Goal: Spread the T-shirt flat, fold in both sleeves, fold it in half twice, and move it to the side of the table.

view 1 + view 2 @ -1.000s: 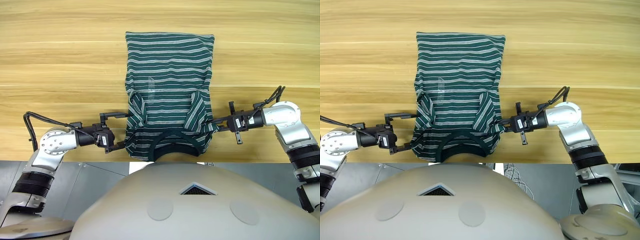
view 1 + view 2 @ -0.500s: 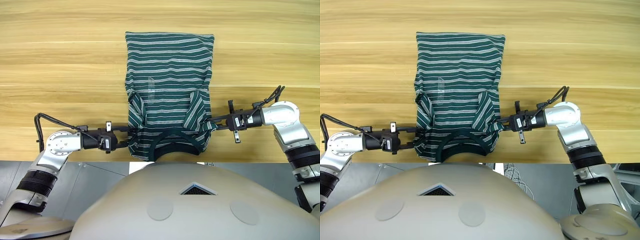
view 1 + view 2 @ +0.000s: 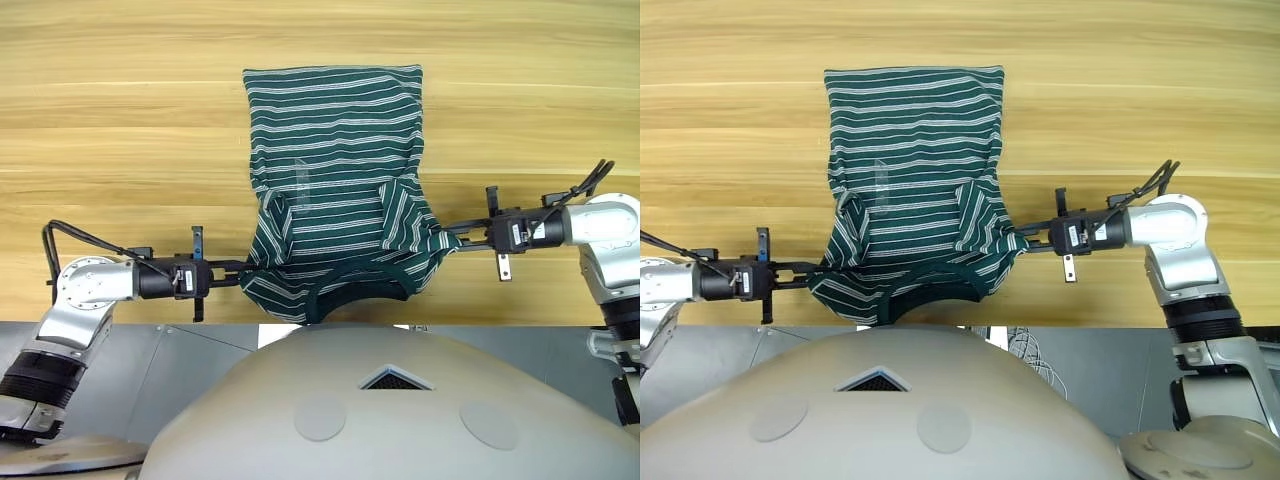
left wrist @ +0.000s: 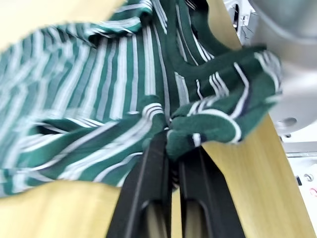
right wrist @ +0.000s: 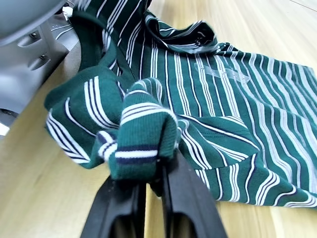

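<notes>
A dark green T-shirt (image 3: pixel 335 160) with white stripes lies on the wooden table (image 3: pixel 120 150), sleeves folded in over its body, collar at the near edge. My left gripper (image 3: pixel 243 268) is shut on the shirt's near left shoulder corner, and the cloth bunches between its fingers (image 4: pixel 148 198) in the left wrist view. My right gripper (image 3: pixel 455 239) is shut on the near right shoulder corner, with striped fabric (image 5: pixel 143 144) pinched in the right wrist view. Both corners are drawn outward, so the near end is stretched wide and raised a little off the table.
The table's near edge (image 3: pixel 150 322) runs just below both grippers. Bare wood lies to the left, right and far side of the shirt.
Both grippers have moved up a little, lifting the shirt's near corners. The left gripper went from open beside the shirt to shut on its corner.
</notes>
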Motion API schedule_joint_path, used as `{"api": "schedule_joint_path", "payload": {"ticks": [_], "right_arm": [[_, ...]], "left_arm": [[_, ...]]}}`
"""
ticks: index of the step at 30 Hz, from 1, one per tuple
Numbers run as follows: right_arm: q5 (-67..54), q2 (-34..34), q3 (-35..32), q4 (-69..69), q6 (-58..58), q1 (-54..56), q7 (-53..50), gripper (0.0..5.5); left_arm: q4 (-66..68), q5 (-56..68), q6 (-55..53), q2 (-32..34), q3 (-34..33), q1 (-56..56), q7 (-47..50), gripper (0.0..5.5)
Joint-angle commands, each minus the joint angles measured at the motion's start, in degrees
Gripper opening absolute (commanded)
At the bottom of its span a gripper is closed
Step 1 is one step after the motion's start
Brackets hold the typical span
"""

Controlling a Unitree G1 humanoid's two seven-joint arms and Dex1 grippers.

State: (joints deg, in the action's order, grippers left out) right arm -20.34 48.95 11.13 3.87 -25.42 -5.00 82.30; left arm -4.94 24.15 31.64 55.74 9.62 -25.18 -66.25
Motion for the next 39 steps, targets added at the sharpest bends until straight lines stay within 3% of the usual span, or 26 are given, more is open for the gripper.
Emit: {"api": "schedule_joint_path", "payload": {"ticks": [1, 6, 9, 13, 16, 22, 29, 39], "right_arm": [[-0.7, 1.8, -1.1, -1.0, 0.7, -0.5, 2.2, 0.26], [-1.9, 2.9, -2.5, -1.5, 1.2, -0.4, 4.3, 0.26], [-6.3, 3.2, -4.6, -0.1, 4.7, 4.1, 7.3, 0.26], [-12.2, 2.3, -2.0, 12.1, 15.5, 23.1, 10.2, 0.24], [-8.8, -1.8, 3.9, 28.9, 20.1, 39.6, 10.2, 0.24], [3.9, -15.2, 7.1, 58.7, 16.8, 57.5, 8.6, 0.24], [11.9, -20.1, 1.7, 71.5, 18.0, 62.7, -2.2, 0.24], [18.9, -20.7, -4.0, 73.8, 21.5, 61.4, -16.2, 0.24]], "left_arm": [[-8.1, 6.8, -4.2, 2.6, -5.4, -2.2, -1.5, 0.0], [-13.1, 9.9, -9.2, 1.3, -7.6, -1.9, -3.4, 0.0], [-9.8, 11.7, -14.9, -2.0, -5.5, 5.6, -5.0, 0.0], [9.6, 11.4, -24.8, -9.0, -2.6, 24.8, -9.8, 0.0], [27.1, 8.6, -28.6, -14.3, -2.3, 38.1, -13.0, 0.0], [54.9, 0.9, -28.0, -25.4, -2.9, 59.3, -12.4, 0.0], [72.9, -3.0, -22.9, -30.7, -9.8, 64.9, -5.6, 0.0], [77.8, -8.8, -19.7, -32.6, -13.6, 61.3, -1.2, 0.0]]}}
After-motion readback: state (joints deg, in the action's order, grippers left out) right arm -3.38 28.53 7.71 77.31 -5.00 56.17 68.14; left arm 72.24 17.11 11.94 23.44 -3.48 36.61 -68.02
